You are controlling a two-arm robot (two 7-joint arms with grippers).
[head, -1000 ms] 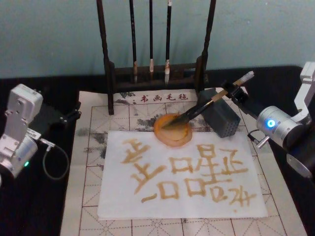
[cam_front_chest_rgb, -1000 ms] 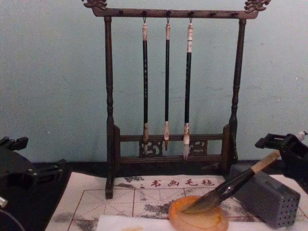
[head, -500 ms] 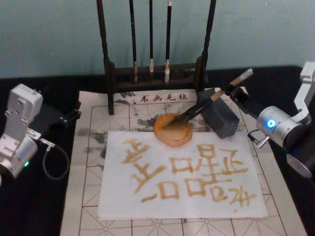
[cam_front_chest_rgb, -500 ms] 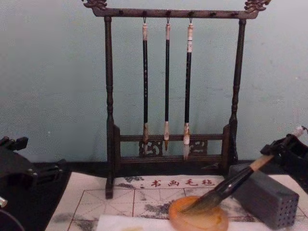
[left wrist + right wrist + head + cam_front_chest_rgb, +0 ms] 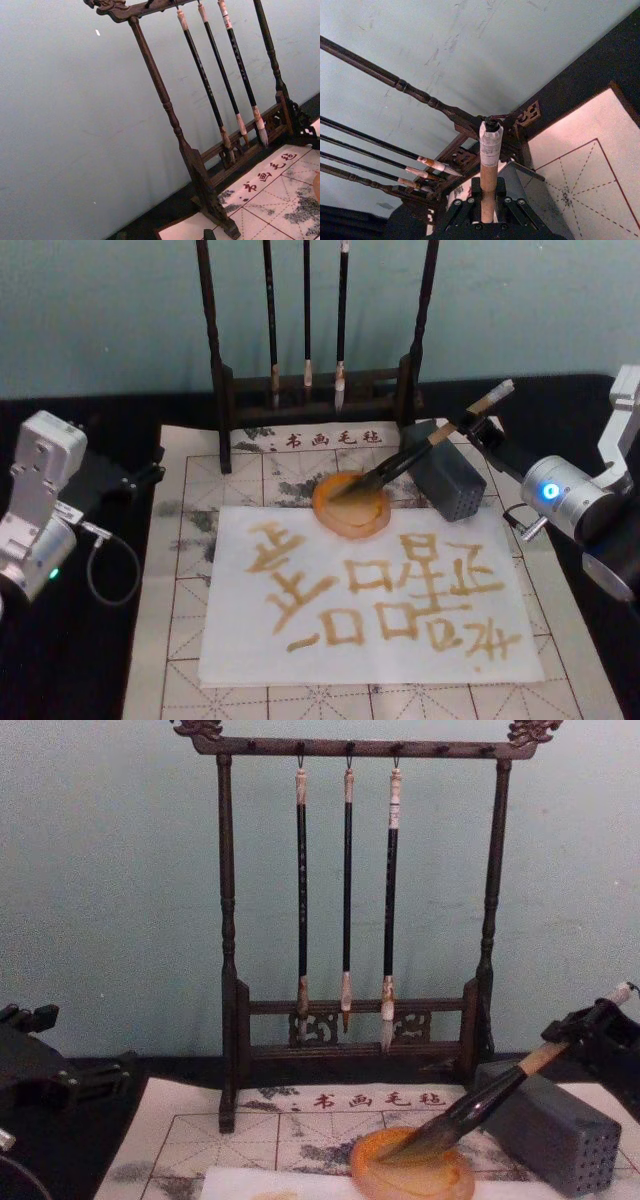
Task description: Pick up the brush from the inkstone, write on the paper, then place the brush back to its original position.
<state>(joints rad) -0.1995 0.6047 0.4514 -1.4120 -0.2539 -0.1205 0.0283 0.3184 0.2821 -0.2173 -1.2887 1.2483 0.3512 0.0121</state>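
Felt mat (image 5: 180,570), brush (image 5: 430,439) handle between right jaws, bristles in inkstone (image 5: 345,524)

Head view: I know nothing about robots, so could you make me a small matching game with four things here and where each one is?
Things:
1. brush
2. inkstone
3. three thin brushes
4. left tool

Places:
A. hanging on the wooden rack
B. parked at the far left, beside the mat
C. bristles in the inkstone, handle gripped by the right tool
D. round and orange, at the far edge of the written paper

Pairs: 1-C, 2-D, 3-A, 4-B.
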